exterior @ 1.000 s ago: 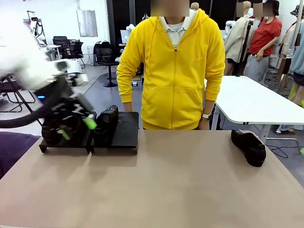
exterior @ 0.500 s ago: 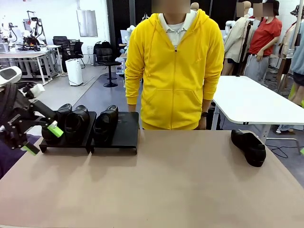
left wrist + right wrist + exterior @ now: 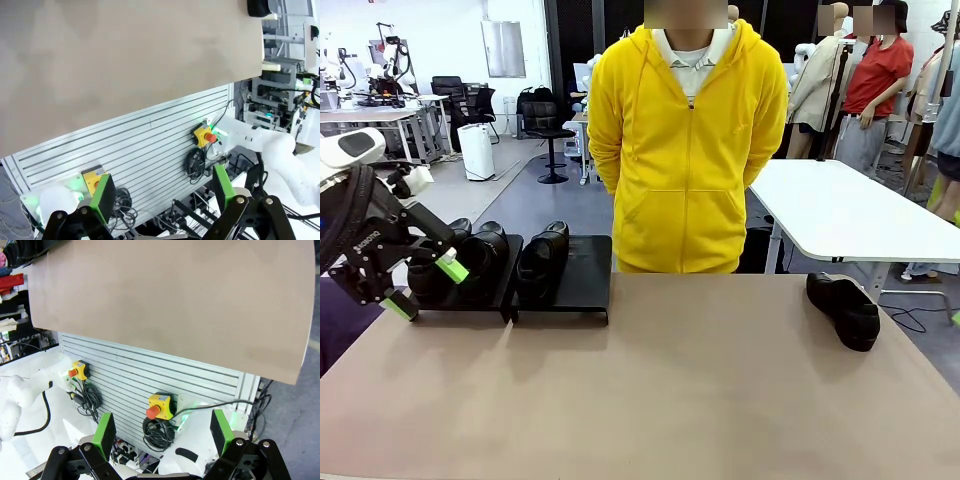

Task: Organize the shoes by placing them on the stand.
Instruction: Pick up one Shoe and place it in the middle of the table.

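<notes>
The stand is two low black platforms, the left one (image 3: 470, 297) and the right one (image 3: 586, 264), at the table's far left. Two black glossy shoes (image 3: 485, 255) sit side by side on the left platform, and a third shoe (image 3: 542, 258) sits on the left half of the right platform. Another shoe (image 3: 845, 308) lies on the table at the far right, and its tip shows in the left wrist view (image 3: 260, 6). My left gripper (image 3: 425, 287) hangs open and empty just left of the stand, partly covering the leftmost shoe. Both wrist views show open jaws, left gripper (image 3: 163, 195) and right gripper (image 3: 162, 432).
A person in a yellow hoodie (image 3: 685, 150) stands at the far edge with hands behind the back. The brown table top (image 3: 660, 390) is bare between the stand and the lone shoe. Below the table's near edge are slatted aluminium panels (image 3: 150, 150) with yellow emergency-stop boxes (image 3: 161, 405).
My left gripper has drawn back from over the left platform to the table's left edge, leaving a shoe there. The person's hands have gone behind the back.
</notes>
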Robot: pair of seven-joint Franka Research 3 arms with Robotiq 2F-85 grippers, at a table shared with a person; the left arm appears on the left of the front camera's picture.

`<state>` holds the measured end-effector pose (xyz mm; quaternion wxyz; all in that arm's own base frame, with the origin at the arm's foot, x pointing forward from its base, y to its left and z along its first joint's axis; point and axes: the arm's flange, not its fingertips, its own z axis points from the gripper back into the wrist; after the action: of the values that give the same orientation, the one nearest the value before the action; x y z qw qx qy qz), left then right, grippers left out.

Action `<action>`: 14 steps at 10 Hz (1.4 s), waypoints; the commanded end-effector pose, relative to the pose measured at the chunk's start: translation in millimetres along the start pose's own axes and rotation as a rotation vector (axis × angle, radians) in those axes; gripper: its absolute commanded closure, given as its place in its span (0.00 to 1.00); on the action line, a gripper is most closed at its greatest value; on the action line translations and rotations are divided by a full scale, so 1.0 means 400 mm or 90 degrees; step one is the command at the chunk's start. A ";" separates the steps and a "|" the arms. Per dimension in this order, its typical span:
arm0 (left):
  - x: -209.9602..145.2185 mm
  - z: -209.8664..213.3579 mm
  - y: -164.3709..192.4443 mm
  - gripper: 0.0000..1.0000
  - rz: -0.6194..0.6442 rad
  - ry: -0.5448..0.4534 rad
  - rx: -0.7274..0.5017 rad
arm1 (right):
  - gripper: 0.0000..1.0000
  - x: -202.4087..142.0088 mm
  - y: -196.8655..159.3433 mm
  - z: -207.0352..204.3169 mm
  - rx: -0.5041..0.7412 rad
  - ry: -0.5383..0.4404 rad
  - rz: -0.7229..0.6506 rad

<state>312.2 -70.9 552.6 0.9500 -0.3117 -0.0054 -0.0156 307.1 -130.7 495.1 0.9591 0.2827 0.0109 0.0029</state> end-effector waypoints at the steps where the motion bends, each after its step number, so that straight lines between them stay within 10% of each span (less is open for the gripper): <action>1: 0.005 0.007 0.005 0.00 -0.008 0.005 -0.015 | 0.00 -0.005 -0.003 -0.001 -0.007 0.003 0.005; 5: 0.005 0.007 0.005 0.00 -0.008 0.005 -0.015 | 0.00 0.000 0.000 0.000 0.000 0.000 0.000; 10: 0.005 0.007 0.005 0.00 -0.008 0.005 -0.015 | 0.00 0.549 0.105 -0.165 -0.252 -0.042 0.091; 14: 0.005 0.007 0.005 0.00 -0.008 0.005 -0.015 | 0.00 0.638 0.123 -0.290 -0.272 -0.048 0.129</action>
<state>312.8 -69.9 552.4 0.9499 -0.3122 -0.0036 -0.0146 574.1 -18.9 408.5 0.9924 0.0699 -0.0406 0.0930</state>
